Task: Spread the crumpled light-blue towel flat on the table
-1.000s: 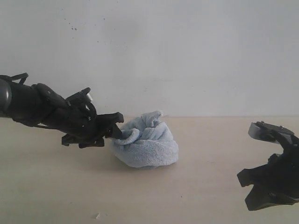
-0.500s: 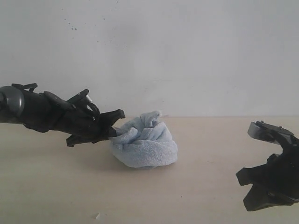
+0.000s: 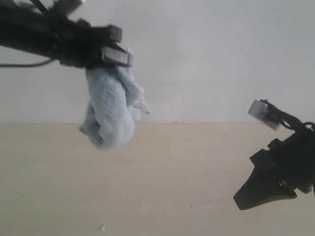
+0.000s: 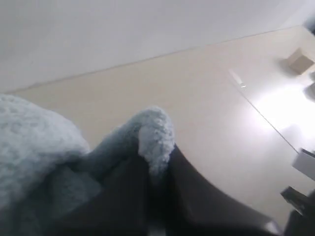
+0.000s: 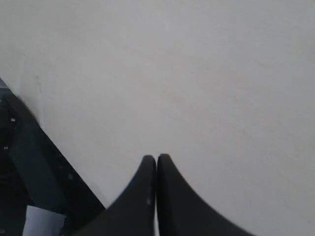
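The light-blue towel hangs bunched in the air above the beige table, clear of its surface. My left gripper is high at the upper left, shut on the towel's top fold. In the left wrist view a fluffy fold of towel is pinched between the two dark fingers. My right gripper sits low at the right, far from the towel, its fingers pressed together on nothing.
A white wall stands behind the table. A small pale speck lies near the front edge. In the left wrist view a small tan box lies at the far side of the table.
The left gripper has risen sharply, lifting the towel off the table so it now hangs in the air. The right gripper has tilted and shifted a little upward.
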You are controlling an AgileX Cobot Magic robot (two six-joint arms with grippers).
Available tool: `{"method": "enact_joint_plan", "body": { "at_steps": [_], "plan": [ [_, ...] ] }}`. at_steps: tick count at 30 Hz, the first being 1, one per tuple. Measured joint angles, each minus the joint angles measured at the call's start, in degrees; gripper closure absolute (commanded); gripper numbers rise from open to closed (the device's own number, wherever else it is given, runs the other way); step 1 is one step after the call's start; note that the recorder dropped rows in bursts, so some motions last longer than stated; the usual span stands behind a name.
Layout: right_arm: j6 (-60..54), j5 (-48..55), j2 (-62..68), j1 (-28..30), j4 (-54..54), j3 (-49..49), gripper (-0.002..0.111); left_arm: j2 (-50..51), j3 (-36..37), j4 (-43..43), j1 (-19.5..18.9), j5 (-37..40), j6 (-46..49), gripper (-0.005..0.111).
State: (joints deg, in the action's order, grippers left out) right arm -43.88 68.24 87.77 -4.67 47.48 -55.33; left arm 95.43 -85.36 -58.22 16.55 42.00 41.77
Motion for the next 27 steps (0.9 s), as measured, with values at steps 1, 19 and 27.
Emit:
{"method": "enact_joint_plan", "body": {
  "at_steps": [1,19,27],
  "plan": [
    [0.14,0.31,-1.08,0.0,0.73,-0.24,0.109,-3.63,0.94,1.82,0.0,0.88,-0.57,0.103],
    [6.79,-2.4,-8.82,-19.89,-3.43,-0.51,0.066,-40.2,22.58,30.18,0.0,16.44,-6.67,0.103],
    [8.57,-1.85,-8.82,-26.68,-3.44,-0.51,0.053,-42.09,27.67,33.03,0.0,14.54,-6.72,0.103]
  ]
}}
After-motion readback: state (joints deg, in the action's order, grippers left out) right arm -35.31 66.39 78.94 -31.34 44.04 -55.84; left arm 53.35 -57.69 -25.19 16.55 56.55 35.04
